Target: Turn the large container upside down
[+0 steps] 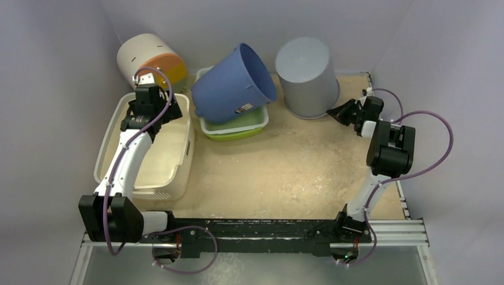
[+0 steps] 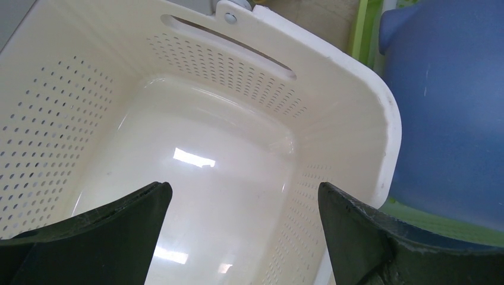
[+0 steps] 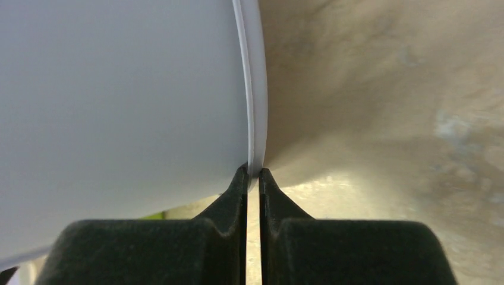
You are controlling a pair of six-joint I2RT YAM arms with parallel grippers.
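A large grey bucket stands mouth down at the back right, its base facing up. My right gripper is shut on its lower rim at the near right side. In the right wrist view the thin rim sits pinched between my fingertips, and the grey wall fills the left. My left gripper is open and empty over the far right corner of a white perforated basket. The left wrist view shows its wide-apart jaws above the basket's inside.
A blue bucket lies tilted on a green tray at the back centre, close to the basket; it shows at the right of the left wrist view. A cream and orange container lies on its side at the back left.
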